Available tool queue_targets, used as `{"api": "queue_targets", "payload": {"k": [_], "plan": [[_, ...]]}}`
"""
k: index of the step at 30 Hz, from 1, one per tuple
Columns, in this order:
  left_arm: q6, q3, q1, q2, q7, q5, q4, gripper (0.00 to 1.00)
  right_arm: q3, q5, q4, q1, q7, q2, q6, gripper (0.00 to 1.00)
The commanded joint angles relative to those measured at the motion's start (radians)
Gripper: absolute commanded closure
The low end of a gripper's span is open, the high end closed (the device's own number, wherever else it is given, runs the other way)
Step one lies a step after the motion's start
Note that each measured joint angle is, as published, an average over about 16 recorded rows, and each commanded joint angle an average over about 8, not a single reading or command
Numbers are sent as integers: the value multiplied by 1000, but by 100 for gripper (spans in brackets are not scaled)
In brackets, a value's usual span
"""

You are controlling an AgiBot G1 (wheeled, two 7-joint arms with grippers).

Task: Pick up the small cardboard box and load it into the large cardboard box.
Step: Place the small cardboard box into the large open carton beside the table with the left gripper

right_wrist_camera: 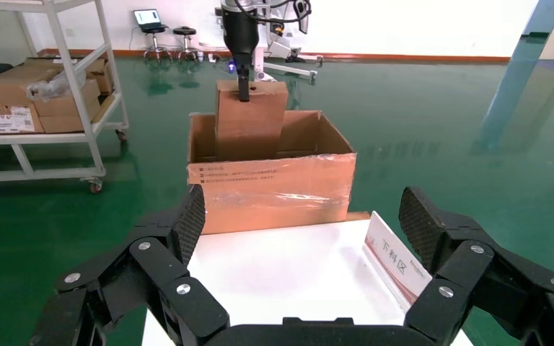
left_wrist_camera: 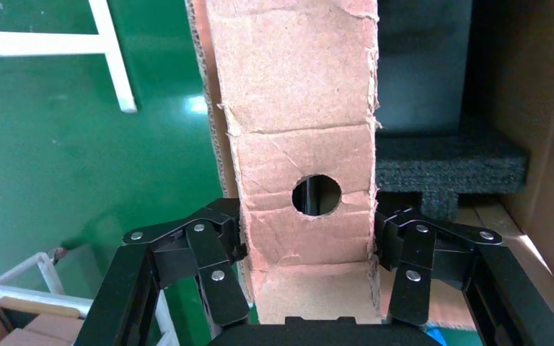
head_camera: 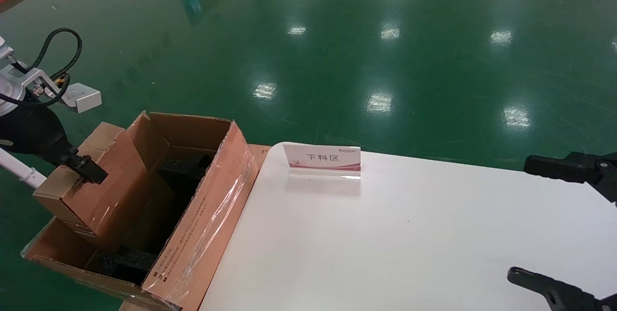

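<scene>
— Where's the left tool?

— Out past the worktop's left edge, arm reaching forward, its fingers clamped on either side of the small cardboard box.

— And the right tool?

— Parked well above the worktop's right edge, its fingers spread wide, gripping nothing.

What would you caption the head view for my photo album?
Left gripper lowers the small cardboard box into the large cardboard box; right gripper waits open over the white table.
</scene>
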Motion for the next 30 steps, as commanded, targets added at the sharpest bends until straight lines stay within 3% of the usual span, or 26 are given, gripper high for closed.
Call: {"api": "queue_targets", "payload": {"k": [1, 30], "plan": [[-11, 3, 5, -2, -10, 5, -4, 100, 0, 0, 0, 0, 0, 0, 0, 0], [-146, 26, 74, -14, -136, 56, -78, 100, -2, 1, 0, 0, -1, 1, 1, 0]]}}
